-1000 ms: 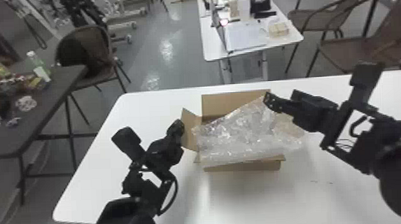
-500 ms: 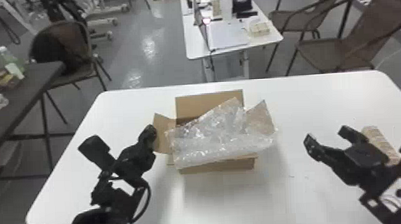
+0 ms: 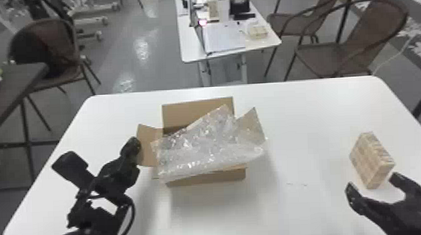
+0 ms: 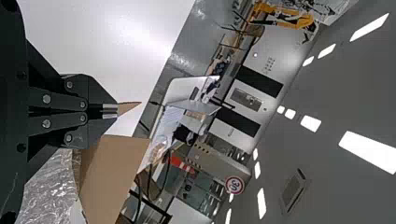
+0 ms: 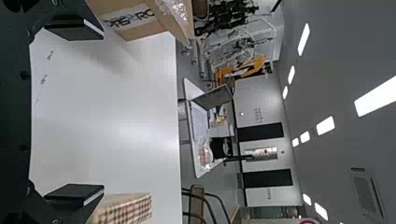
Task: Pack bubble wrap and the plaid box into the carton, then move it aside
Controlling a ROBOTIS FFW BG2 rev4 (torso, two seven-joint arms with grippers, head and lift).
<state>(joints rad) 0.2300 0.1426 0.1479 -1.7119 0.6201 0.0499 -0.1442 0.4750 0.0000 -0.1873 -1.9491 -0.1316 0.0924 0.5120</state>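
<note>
Bubble wrap (image 3: 207, 149) lies over the carton (image 3: 207, 178), right of the left gripper's (image 3: 133, 144) jaws. On the table (image 3: 307, 122), the plaid box (image 3: 370, 160) lies just beyond the right gripper's (image 3: 373, 183).

Glossy crinkled plastic bubble wrap (image 3: 207, 145)

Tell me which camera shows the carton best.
The head view: it shows the carton from above, flaps raised, bubble wrap across its top. The left wrist view shows flaps close up beside wrap; the right wrist view, a printed side cut off by the edge.
</note>
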